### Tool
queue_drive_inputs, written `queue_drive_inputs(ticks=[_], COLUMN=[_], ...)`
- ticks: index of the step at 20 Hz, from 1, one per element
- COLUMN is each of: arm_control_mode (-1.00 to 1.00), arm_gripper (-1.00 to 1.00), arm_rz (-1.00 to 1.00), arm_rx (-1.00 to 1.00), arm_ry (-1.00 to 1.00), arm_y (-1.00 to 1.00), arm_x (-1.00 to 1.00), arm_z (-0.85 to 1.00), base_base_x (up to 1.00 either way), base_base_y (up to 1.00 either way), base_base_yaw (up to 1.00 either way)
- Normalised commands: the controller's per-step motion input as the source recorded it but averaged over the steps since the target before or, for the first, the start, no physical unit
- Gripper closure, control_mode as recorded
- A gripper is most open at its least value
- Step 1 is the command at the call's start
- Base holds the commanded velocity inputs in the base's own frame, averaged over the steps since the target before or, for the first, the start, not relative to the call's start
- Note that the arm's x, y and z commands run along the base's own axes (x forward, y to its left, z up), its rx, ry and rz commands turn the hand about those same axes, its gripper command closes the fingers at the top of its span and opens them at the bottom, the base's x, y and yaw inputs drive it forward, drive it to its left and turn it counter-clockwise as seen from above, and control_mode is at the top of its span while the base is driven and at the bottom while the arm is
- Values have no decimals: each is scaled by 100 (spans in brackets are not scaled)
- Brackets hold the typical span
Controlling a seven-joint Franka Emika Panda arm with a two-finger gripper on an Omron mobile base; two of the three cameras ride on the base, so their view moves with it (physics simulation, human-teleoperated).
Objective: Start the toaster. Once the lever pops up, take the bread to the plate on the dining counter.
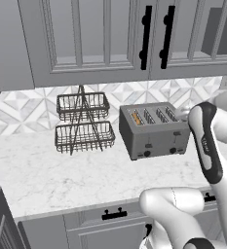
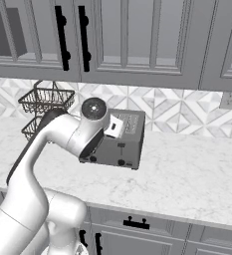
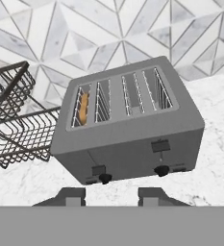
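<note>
Toaster (image 3: 128,127): stood toward the counter's (image 1: 42,175) back edge, beside the wire basket rack (image 1: 83,121).

Bread (image 3: 84,108): sunk in the end slot nearest the rack.

Left lever (image 3: 98,170): sat low.

Right lever (image 3: 160,145): sat higher.

Gripper (image 3: 109,196): empty, fingers parted, hovering off the toaster's front face.

Risk: reaching in before the lever pops up would likely snag the slot guards, and such a deep slice could slip the pinch.

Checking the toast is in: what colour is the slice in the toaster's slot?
Golden orange-tan; the bread sits in the toaster's leftmost slot, clearest in the hand view.
</note>
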Motion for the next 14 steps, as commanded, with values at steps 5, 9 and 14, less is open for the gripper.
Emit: queue_drive_inputs(ticks=[5, 9, 14], arm_control_mode=[-100, -100, -100], arm_gripper=[-100, -100, -100], arm_rz=[0, 0, 0], arm_rx=[0, 0, 0], arm_ry=[0, 0, 0], arm_y=[0, 0, 0], arm_x=[0, 0, 0], arm_z=[0, 0, 0], base_base_x=[0, 0, 0], base_base_y=[0, 0, 0], base_base_yaw=[0, 0, 0])
